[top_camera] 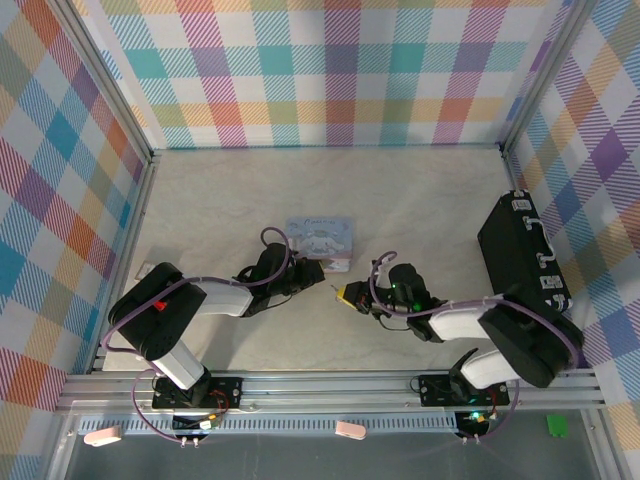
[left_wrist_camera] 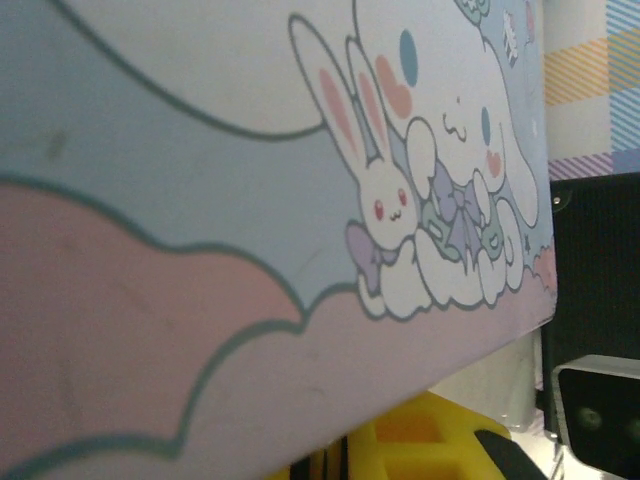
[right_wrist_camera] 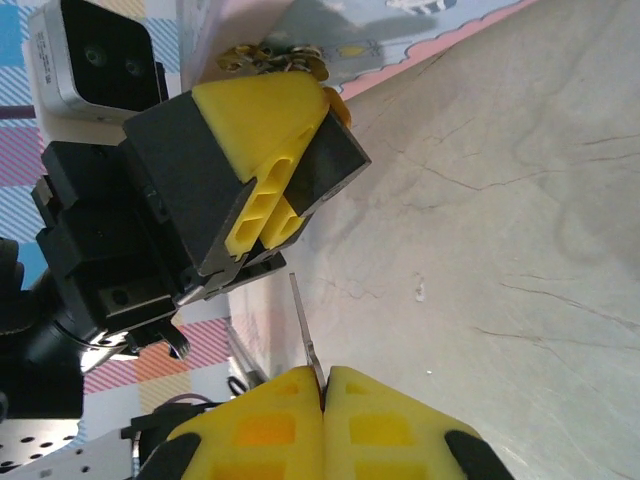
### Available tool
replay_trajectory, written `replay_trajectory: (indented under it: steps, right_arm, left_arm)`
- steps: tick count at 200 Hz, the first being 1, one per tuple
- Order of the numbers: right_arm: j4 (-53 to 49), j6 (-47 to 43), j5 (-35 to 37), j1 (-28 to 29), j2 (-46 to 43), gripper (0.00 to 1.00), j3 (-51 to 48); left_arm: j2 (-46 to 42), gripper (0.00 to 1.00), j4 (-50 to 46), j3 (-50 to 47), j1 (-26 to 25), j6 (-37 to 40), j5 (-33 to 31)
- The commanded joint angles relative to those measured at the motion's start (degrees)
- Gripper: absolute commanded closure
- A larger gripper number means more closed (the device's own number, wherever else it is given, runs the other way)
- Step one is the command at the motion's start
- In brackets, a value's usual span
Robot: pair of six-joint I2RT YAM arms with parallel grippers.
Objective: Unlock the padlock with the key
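Key (right_wrist_camera: 302,325) — pinched in the closed right hand (right_wrist_camera: 323,378), blade out — awaits fine alignment for insertion; left hand (right_wrist_camera: 345,130) near-closed, contents unclear.

White shells and black joints are seen on the left arm (top_camera: 215,298) and the right arm (top_camera: 460,322), lower frame; lilac cables (top_camera: 265,236) are looped along both. Yellow recessed plastic fingers (right_wrist_camera: 265,120) are fitted to black blocks.
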Motion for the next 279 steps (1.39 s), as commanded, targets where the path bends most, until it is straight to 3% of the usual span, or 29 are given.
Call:
replay_trajectory:
  steps: [1,110,279]
  right_arm:
    - [11.5,5.5,-2.1,0.0,3.8,1.00,1.1]
    - [32.3,15.8,-2.9,-0.7,20.3,1.00,1.5]
    - [32.3,17.5,-2.1,-2.7,15.4,1.00,1.4]
  left_arm:
    - [-1.0,0.96,5.6,1.5,-0.5,-4.7,1.8]
    - [-2.6,0.99,9.8,-0.6,-0.3,-7.1,1.7]
    - [-6.0,1.00,15.3,-4.1,0.2,-11.2,-0.2]
